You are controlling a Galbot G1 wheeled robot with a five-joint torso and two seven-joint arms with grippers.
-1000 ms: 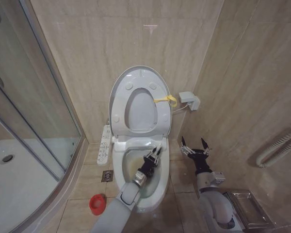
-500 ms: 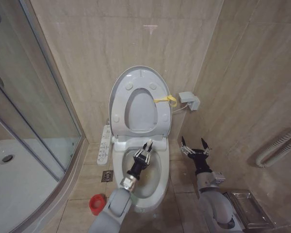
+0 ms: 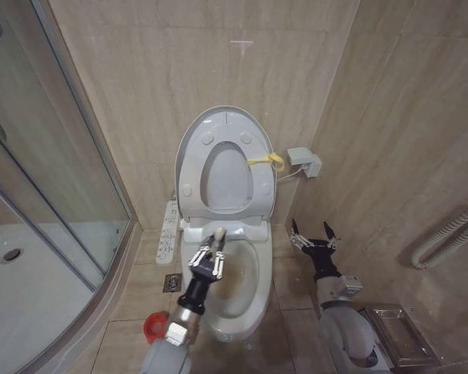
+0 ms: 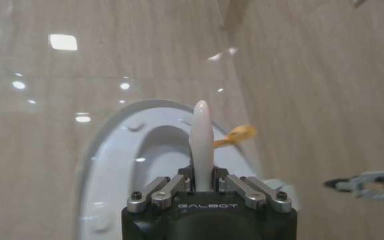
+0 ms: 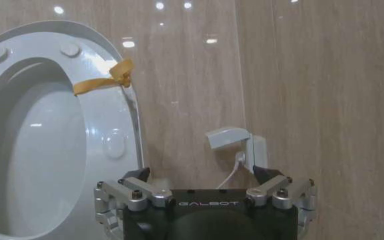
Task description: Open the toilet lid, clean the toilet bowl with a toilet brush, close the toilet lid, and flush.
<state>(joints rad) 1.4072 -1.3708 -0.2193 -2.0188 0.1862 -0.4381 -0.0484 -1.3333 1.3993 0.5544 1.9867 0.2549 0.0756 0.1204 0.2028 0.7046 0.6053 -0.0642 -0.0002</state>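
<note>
The lid [image 3: 228, 125] stood raised against the far wall, the seat [image 3: 218, 175] up against it, with a yellow strap [image 3: 267, 161] at its right edge. Below, the bowl [image 3: 253, 292] lay open, brownish staining visible inside.

The left gripper [image 3: 208, 257] hung over the bowl's left rim, near its far end, fingers closed on the brush [image 3: 216, 238]. The white handle stuck up out of the jaws toward the seat; in the left wrist view the handle [image 4: 201, 145] rose straight between the closed fingers [image 4: 166, 187], its rounded tip in front of the raised seat [image 4: 112, 165]. The brush head could not be seen.

The red holder [image 3: 154, 327] sat on the floor near left of the bowl, close to the shower door [image 3: 54, 179]. A white button panel [image 3: 168, 231] ran along the bowl's left side.

The right gripper [image 3: 313, 235] waited to the right of the bowl, above the floor, its fingers spread wide and holding nothing. Its wrist view faced the lid [image 5: 122, 120], the strap [image 5: 102, 80] and a wall socket [image 5: 235, 142].
</note>
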